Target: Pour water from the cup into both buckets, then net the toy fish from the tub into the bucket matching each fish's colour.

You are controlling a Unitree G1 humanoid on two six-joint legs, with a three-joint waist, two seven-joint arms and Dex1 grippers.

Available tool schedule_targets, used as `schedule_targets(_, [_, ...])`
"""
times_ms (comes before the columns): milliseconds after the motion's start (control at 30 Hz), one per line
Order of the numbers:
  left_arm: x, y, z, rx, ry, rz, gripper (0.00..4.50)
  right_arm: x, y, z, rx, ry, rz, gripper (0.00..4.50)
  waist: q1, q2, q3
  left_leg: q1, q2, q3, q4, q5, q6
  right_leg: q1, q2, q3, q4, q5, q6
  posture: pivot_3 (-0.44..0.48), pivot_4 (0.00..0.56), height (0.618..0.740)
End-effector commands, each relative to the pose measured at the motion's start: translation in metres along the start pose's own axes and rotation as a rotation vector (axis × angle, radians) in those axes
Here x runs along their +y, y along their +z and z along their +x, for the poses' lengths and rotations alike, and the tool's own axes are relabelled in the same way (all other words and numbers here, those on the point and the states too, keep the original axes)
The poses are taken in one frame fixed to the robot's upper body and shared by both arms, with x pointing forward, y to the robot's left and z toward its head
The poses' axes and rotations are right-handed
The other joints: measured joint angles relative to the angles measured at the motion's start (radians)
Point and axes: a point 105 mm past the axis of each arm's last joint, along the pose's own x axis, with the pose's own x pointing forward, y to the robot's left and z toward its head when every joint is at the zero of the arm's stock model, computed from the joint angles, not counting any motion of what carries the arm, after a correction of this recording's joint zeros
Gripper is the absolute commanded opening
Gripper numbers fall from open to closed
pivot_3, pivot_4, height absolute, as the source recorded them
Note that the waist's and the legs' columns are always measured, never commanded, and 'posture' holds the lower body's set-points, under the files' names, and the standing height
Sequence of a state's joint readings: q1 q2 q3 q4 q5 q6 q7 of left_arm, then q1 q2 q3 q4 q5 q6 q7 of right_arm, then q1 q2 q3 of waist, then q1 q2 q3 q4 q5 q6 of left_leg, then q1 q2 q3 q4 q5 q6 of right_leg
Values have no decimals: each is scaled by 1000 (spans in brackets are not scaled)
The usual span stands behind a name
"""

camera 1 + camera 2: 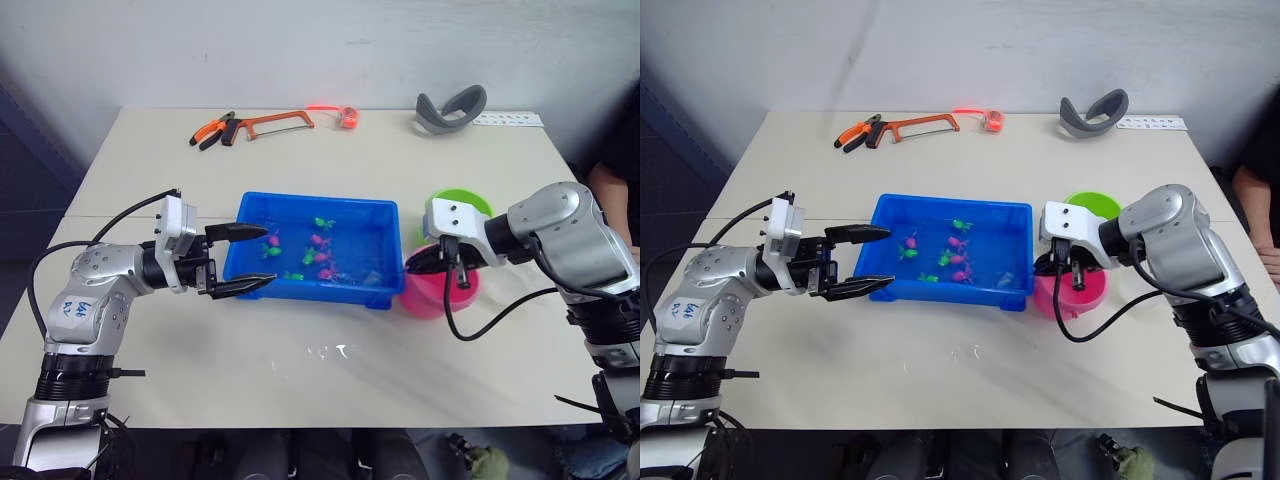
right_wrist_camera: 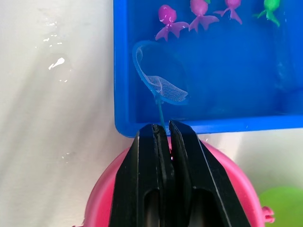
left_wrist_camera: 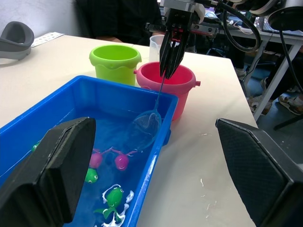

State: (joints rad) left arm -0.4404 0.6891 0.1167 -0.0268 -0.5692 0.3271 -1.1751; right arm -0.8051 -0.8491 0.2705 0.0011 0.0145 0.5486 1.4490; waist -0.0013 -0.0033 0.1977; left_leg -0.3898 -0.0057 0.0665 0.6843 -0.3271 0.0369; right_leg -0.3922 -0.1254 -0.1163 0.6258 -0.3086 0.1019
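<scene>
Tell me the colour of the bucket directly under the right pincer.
Pink bucket, seen best in the right wrist view beneath the right pincer.

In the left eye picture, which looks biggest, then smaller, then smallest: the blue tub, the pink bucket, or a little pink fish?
1. The tub looks biggest by far.
2. The pink bucket comes next. The right tool hides part of it, but it is clearly smaller than the tub.
3. The pink fish in the tub is the tiniest.

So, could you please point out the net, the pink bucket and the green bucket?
net (image 2: 163, 90): right wrist view, mesh.
pink bucket (image 3: 187, 92): left wrist view, outer wall.
green bucket (image 3: 113, 71): left wrist view, outer wall.
</scene>
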Motion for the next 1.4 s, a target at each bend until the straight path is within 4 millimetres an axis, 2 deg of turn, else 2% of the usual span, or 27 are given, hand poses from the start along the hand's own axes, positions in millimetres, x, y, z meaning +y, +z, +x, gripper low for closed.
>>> schedule_targets(33, [4,11,-10,13,26,58,4413,-5,10,5,-18,-37,-99,0,0,0,0,0,0,0,0,0,0,0,0,0,0,0,0,0,150,740])
schedule_targets(433, [22,1,-37,70,134,62,4413,-8,34,38,-141,-82,-150,0,0,0,0,0,0,0,0,0,0,0,1,-3,1,0,0,0,150,740])
schedule_targets(567, [28,-1,-45,92,164,71,4413,-5,36,42,-144,-79,-162,0,-1,0,0,0,0,0,0,0,0,0,1,-3,1,0,0,0,150,740])
schedule_targets(867, [42,1,-63,109,250,81,4413,-20,41,43,-17,-144,-305,0,-4,0,0,0,0,1,0,0,0,-1,1,-4,1,0,0,0,150,740])
schedule_targets(1400, [42,4,-70,110,278,89,4413,-13,59,80,-59,-80,-381,0,-8,0,0,0,0,1,0,0,0,-2,1,-4,2,0,0,0,150,740])
